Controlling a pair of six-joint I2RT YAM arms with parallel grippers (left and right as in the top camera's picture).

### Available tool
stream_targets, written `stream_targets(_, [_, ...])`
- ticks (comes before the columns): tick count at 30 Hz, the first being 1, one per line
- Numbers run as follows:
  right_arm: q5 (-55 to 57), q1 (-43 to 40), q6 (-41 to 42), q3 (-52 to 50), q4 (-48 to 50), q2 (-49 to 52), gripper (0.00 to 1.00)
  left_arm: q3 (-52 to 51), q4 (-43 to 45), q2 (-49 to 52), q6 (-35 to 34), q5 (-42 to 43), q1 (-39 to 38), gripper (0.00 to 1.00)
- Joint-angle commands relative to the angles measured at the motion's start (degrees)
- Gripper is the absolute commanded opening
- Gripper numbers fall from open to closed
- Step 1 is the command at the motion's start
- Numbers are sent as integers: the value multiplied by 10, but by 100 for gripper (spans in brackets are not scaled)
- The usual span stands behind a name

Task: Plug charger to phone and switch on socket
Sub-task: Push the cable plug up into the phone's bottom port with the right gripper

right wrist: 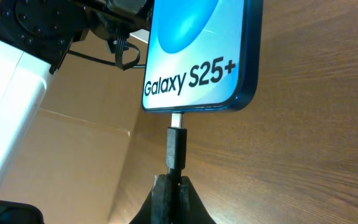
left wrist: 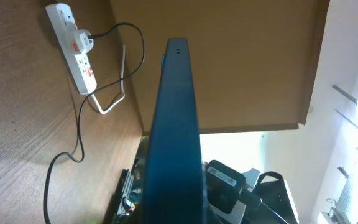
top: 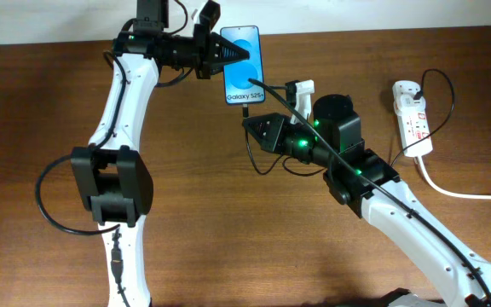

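Note:
The phone [top: 243, 65] has a bright blue screen reading "Galaxy S25+" [right wrist: 194, 56]. My left gripper [top: 228, 51] is shut on its far end and holds it above the table; the left wrist view shows its dark edge [left wrist: 178, 124]. My right gripper [top: 250, 124] is shut on the charger's black connector [right wrist: 176, 149]. The metal tip [right wrist: 176, 119] touches the phone's bottom edge at the port. The thin black cable [top: 267, 162] loops on the table below the gripper and runs up to a plug in the white socket strip [top: 413, 115], which also shows in the left wrist view [left wrist: 73, 46].
The socket's thick white cord [top: 459, 192] trails off to the right edge. The wooden table [top: 254, 247] spreads around both arms. The left arm's base [top: 113, 183] stands at the left.

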Motion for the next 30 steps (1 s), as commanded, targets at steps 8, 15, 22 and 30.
stream_targets(8, [24, -2, -8, 0, 10, 5, 4, 2, -2, -5, 5, 32, -2, 0])
stream_targets(15, [21, -21, -8, 0, 12, 5, 4, 2, -2, -5, 5, 32, -19, 0])
stream_targets(22, [24, -35, -8, 0, 32, 5, 4, 2, -2, -5, 5, 32, -24, 0])
stream_targets(30, [24, -54, -8, 0, 62, 21, 4, 2, -14, -5, 6, 32, -34, 0])
